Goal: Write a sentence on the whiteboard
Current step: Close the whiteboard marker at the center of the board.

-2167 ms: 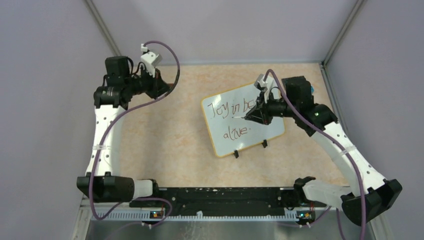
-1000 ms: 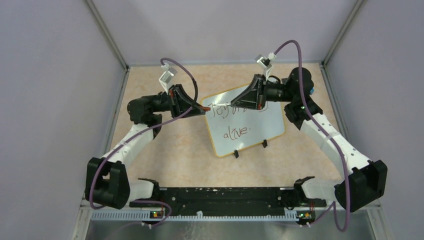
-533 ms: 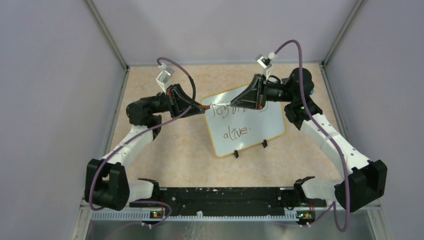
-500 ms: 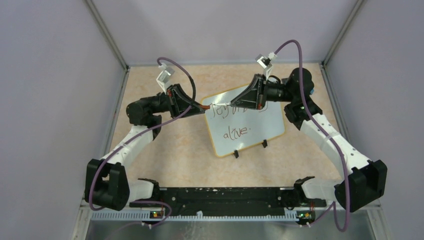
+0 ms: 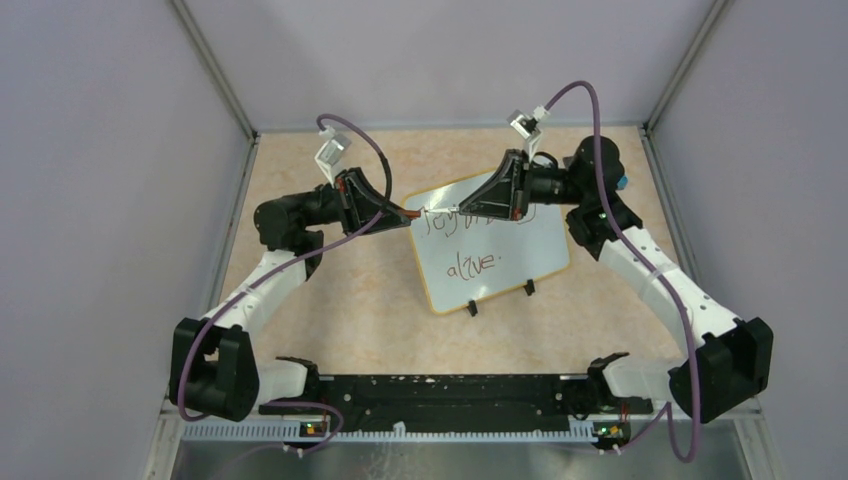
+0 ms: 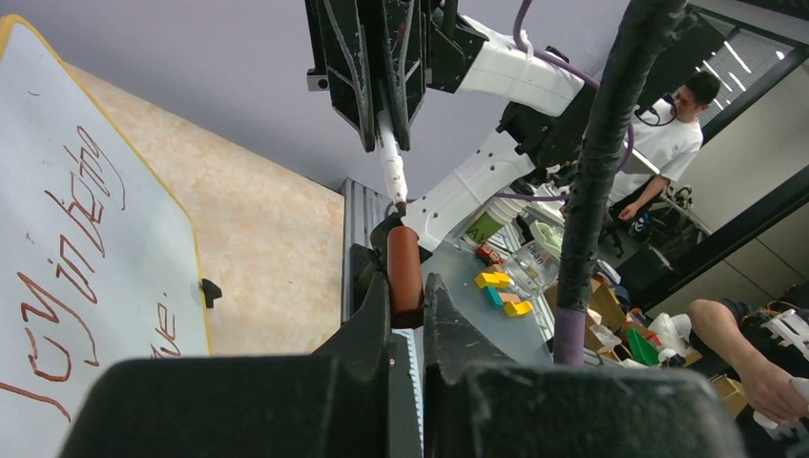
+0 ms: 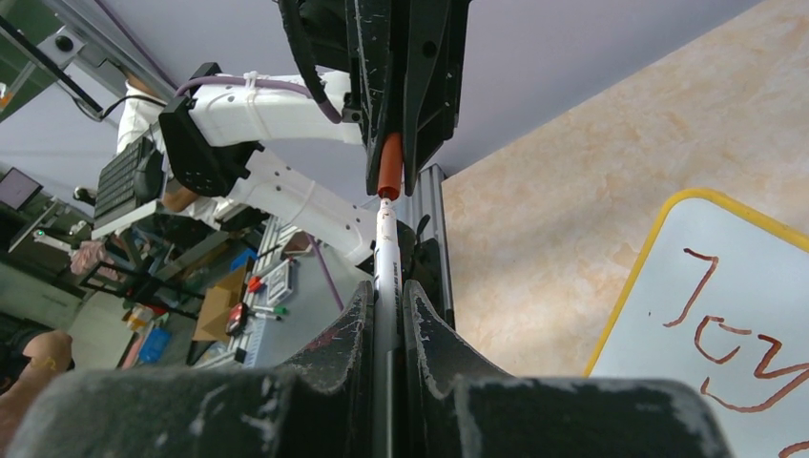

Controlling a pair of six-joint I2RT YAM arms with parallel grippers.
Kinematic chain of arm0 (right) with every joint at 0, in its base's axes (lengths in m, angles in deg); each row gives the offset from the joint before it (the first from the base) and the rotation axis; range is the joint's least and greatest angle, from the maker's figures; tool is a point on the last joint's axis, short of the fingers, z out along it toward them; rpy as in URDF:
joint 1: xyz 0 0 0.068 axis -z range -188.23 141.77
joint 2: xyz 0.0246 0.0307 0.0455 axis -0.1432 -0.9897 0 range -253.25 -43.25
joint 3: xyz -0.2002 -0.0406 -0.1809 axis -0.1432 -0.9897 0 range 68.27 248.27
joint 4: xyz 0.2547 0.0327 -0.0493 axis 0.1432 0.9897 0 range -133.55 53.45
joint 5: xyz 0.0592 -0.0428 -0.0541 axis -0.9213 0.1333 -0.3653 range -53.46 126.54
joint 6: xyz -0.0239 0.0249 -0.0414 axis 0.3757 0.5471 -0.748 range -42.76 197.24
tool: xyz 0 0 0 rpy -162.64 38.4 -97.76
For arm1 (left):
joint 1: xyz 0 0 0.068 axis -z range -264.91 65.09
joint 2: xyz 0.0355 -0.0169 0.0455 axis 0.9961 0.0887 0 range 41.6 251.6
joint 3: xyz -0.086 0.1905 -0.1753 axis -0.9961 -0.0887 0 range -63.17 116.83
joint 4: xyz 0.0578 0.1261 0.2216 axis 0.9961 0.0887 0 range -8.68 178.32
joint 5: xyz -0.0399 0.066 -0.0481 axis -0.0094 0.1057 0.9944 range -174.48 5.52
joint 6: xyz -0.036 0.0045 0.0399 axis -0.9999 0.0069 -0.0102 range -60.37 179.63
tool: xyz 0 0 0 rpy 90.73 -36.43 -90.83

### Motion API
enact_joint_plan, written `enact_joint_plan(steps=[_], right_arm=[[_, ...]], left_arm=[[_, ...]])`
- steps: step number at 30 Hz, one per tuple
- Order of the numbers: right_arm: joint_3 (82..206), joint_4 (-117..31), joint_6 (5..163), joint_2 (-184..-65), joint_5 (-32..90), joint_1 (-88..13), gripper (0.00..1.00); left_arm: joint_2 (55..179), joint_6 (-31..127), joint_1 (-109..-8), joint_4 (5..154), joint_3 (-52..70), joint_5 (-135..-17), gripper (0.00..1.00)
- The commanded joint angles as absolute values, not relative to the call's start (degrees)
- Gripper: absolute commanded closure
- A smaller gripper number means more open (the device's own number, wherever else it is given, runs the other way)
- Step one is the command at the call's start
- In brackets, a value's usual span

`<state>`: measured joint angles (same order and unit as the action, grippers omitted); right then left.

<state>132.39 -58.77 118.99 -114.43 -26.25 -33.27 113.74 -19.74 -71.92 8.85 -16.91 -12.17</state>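
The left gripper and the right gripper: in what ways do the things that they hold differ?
The cap, in the left gripper, is short, thick and red-brown; the marker, in the right gripper, is long, thin and white. The cap is held beside the far left corner of the whiteboard; the marker is held above the board. Shared: both are clamped in shut jaws and lie in one line, the marker's tip facing the cap.

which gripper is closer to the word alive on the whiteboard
Right. The right gripper hangs over the top line on the whiteboard, just beyond alive; the left gripper sits off its far-left corner.
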Motion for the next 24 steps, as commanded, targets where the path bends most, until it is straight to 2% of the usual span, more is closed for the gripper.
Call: enact_joint_plan(steps=[1,13,24], right_arm=[[132.61,-58.75,117.21,-115.48,-25.55,-34.31,1.0],[133.73,-57.18,115.74,-115.98,-25.41,-35.22,1.0],[133.69,-54.09,113.36,-114.73,-25.34,-35.22,1.0]], left_arm=[[112.11,-18.72,-72.08,8.25,-15.16,-13.48,1.0],[111.96,-18.15,-71.9,9.01,-15.31,-13.34,1.0],[110.87,-13.08,-72.17,16.84,-14.69,-10.81,1.0]])
